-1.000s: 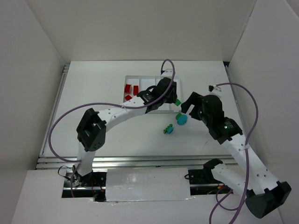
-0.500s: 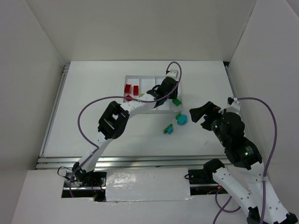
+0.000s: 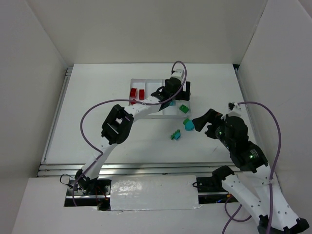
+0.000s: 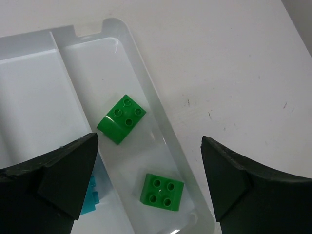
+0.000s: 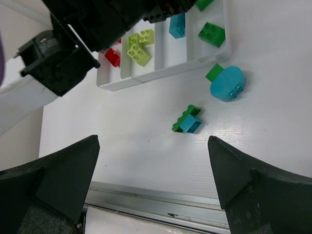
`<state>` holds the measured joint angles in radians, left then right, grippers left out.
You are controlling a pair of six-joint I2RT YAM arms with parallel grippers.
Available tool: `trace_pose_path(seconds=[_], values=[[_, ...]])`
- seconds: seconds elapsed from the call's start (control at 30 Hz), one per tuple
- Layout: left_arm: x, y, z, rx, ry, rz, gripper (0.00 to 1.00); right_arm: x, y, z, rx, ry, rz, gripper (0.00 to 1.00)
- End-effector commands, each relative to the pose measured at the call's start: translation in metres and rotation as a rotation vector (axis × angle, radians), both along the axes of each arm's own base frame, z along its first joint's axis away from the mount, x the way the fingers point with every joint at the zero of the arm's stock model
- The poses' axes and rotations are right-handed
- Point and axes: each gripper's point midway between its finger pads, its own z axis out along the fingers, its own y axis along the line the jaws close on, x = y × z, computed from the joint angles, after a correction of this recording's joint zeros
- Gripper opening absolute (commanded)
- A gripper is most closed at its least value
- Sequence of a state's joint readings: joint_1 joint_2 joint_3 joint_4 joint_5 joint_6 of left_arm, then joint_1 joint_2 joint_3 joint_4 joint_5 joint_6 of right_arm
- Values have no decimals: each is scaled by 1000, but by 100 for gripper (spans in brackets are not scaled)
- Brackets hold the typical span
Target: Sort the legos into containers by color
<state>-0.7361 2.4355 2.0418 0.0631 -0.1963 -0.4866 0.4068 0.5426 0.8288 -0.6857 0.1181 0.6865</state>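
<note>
Your left gripper (image 4: 149,142) hung over the shallow white plastic tray (image 4: 152,97), jaws spread wide and holding nothing. Below it, a sloped green plastic brick (image 4: 122,125) and a square green plastic brick (image 4: 162,191) lay in the tray's end compartment. Your right gripper (image 5: 153,141) was just as wide and empty above the white table (image 5: 273,146), where a rounded cyan brick (image 5: 227,83) and a green-and-cyan brick pair (image 5: 187,120) sat outside the tray.

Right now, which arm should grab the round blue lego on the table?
The right arm. The right gripper is open and hangs just beside the round blue lego, which lies outside the tray. The left gripper is open over the tray, farther away.
</note>
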Motion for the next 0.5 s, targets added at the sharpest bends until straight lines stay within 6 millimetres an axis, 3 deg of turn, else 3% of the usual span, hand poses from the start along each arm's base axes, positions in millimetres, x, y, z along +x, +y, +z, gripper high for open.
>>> trace_pose_path(seconds=[0.0, 0.03, 0.1, 0.13, 0.17, 0.2, 0.23, 0.27, 0.3, 0.33, 0.37, 0.4, 0.43, 0.47], values=[[3, 9, 75, -97, -94, 38, 99, 9, 5, -13, -12, 25, 9, 100], [4, 21, 97, -98, -117, 94, 99, 12, 4, -15, -13, 22, 0, 100], [0, 40, 109, -68, -102, 161, 98, 18, 4, -29, -31, 54, -20, 100], [-7, 53, 134, -68, -113, 189, 98, 23, 3, -36, -39, 67, -31, 100], [-10, 70, 136, -45, -106, 252, 98, 29, 5, -50, -61, 113, -39, 100], [-24, 88, 158, -40, -98, 282, 98, 31, 7, -60, -72, 145, -36, 100], [-33, 99, 166, -34, -91, 306, 99, 35, 11, -67, -69, 168, -34, 100], [-42, 116, 156, -4, -61, 358, 99, 40, 11, -85, -96, 220, -54, 100], [-61, 132, 176, -1, -56, 366, 100, 41, 16, -92, -107, 235, -53, 100], [-73, 146, 161, 42, -21, 376, 100, 43, 18, -98, -97, 254, -82, 100], [-83, 155, 160, 58, -7, 381, 100, 44, 19, -103, -103, 268, -108, 100], [-101, 161, 174, 43, -9, 347, 100, 44, 24, -110, -145, 276, -124, 100], [-116, 170, 149, 102, 45, 329, 99, 43, 30, -112, -135, 285, -142, 100], [-129, 171, 143, 113, 66, 311, 100, 46, 37, -114, -147, 298, -148, 100]])
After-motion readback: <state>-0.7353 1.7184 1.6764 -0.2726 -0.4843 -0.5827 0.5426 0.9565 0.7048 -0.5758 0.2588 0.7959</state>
